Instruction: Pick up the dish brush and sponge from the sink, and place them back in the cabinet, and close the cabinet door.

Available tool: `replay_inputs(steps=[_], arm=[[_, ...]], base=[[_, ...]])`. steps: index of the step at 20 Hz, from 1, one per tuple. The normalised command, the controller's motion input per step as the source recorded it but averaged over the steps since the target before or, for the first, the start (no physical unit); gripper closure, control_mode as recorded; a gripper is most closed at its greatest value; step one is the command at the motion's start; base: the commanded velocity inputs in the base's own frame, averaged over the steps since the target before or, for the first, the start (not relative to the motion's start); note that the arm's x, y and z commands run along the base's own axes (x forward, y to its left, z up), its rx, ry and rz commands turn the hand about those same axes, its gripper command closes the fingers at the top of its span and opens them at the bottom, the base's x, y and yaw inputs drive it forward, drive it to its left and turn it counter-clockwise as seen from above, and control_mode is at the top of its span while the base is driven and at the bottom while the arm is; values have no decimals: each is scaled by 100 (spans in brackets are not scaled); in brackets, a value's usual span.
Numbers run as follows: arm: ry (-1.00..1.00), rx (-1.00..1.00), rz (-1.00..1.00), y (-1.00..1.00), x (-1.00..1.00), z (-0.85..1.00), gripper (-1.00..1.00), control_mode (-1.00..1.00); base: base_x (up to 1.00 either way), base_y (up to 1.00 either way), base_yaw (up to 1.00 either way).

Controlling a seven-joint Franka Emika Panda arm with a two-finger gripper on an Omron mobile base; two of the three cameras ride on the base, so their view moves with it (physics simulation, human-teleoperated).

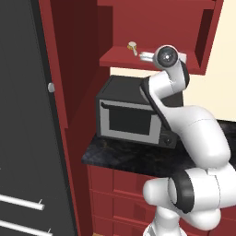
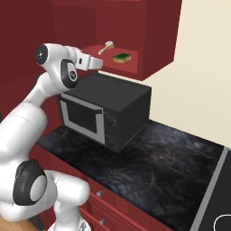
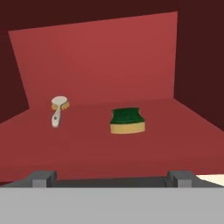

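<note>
The dark red cabinet stands open, and both items lie on its red shelf [image 3: 166,140]. In the hand view the dish brush [image 3: 58,110] lies at the left, head away from me, and the green sponge [image 3: 127,120] sits to its right. My gripper [image 3: 111,178] is open and empty, hovering just in front of the shelf edge, apart from both. The right base view shows the brush [image 2: 107,47], the sponge [image 2: 122,57] and the gripper [image 2: 95,63] above the microwave. The cabinet door [image 1: 69,55] stands swung open at the left. The sink is out of view.
A black microwave [image 2: 108,113] stands on the dark stone counter [image 2: 171,162] directly under the cabinet. The dark grey refrigerator [image 1: 23,115] with silver handles fills the left side. Red drawers [image 1: 120,193] run below the counter.
</note>
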Motion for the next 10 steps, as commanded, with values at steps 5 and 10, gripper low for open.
replay_inputs(steps=[5,10], arm=[[-7,-1,0,11,-20,3,-100,-100],[-5,0,0,10,-28,7,-100,-100]], base=[[0,0,0],[0,0,0]])
